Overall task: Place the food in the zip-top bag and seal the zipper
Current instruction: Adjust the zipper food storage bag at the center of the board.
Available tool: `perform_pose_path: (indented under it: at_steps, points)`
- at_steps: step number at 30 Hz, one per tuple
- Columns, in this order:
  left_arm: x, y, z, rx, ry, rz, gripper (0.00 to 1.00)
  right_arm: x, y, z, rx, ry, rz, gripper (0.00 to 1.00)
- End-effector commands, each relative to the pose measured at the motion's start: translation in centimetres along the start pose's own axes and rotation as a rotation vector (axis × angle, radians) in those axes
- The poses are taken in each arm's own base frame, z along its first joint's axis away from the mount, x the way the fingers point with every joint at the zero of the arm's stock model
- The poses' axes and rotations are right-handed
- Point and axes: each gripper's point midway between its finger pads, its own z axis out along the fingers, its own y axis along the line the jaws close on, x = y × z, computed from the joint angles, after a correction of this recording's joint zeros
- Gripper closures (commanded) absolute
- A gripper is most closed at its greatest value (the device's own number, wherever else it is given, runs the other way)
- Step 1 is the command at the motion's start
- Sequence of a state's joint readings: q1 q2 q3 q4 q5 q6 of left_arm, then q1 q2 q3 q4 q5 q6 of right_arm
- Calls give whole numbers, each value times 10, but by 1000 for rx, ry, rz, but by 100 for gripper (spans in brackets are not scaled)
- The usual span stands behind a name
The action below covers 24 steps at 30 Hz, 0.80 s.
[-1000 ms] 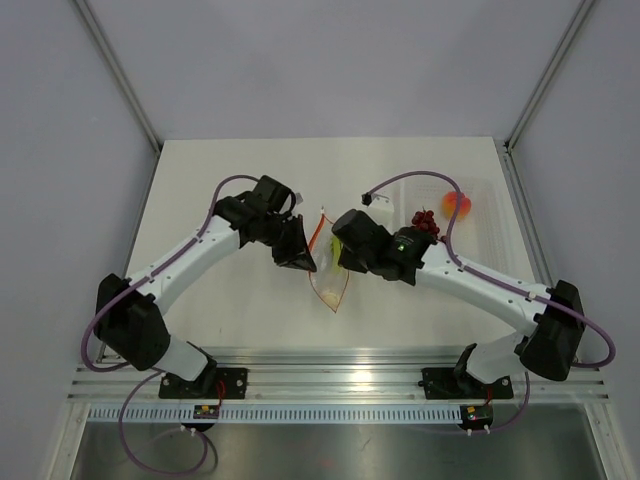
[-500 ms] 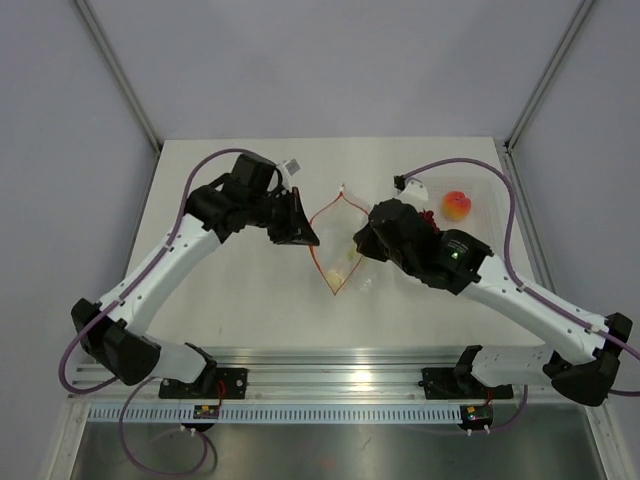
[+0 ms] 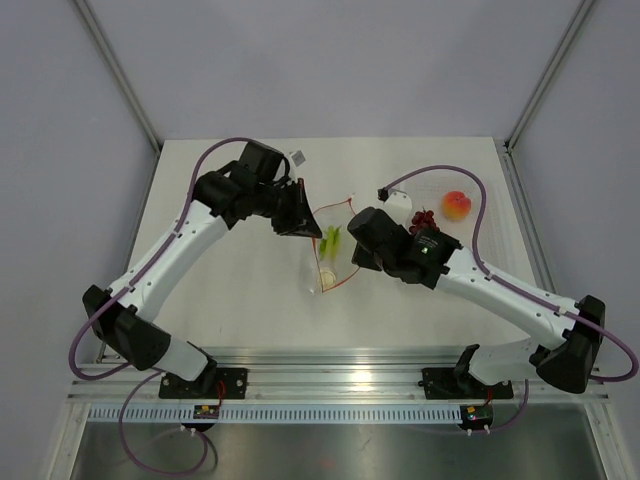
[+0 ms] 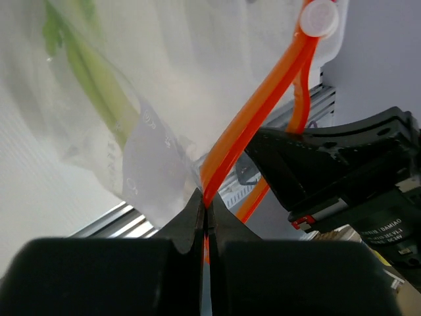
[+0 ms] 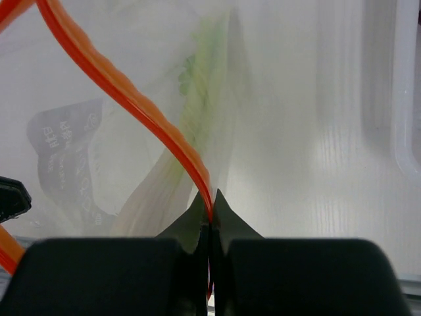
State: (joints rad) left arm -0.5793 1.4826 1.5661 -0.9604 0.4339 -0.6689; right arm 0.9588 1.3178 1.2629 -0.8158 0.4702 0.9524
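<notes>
Gripping, left: the left gripper (image 4: pixel 205 209) has its jaws pressed together on the zipper (image 4: pixel 253 122), at the upper left of the bag in the top view.
Gripping, right: the right gripper (image 5: pixel 210 209) is clamped on the same orange-red strip, at the bag's right side in the top view.
Bag: the zip-top bag (image 3: pixel 322 262) hangs between the two grippers at the middle of the table (image 3: pixel 220 290), with its long axis running from top to bottom of the frame and its narrow end pointing toward the bottom edge.
Zipper: its two sides stand apart in the left wrist view, running up and right from the jaws.
Stalks: the pale-green stalks (image 3: pixel 331 240) lie inside the bag, lengthwise along it.
Outside the bag: the grapes (image 3: pixel 424 217) and the peach (image 3: pixel 457 205) sit in the clear tray (image 3: pixel 490 225) at the upper right.
</notes>
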Motion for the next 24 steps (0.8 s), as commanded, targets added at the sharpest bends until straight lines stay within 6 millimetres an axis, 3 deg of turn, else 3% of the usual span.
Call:
perform_pose_path:
  at_steps: [1,4,8,12,13,18,22,24]
  points:
    - [-14,-17,-30,14,-98,70,100,-36,14,-21,-53,-96,22,99]
    - [-17,-10,-25,-22,-107,76,100,-42,25,-24,-94,-106,20,98]
    - [-7,12,-2,-68,-40,55,100,-30,20,-5,-44,-65,-12,95]
    - [-8,6,-6,-44,-68,62,100,-23,19,-2,-49,-45,-3,73]
    - [-10,4,-8,-43,-70,65,100,-25,20,-4,-56,-52,-1,56]
    - [-16,-17,-15,30,-70,68,100,-51,17,-26,-43,-104,-36,31]
    - [-19,-27,-12,87,-56,40,100,-76,9,-50,-25,-169,-56,26]
    - [-20,-28,-11,92,-54,32,100,-94,-12,-60,20,-211,-36,26]
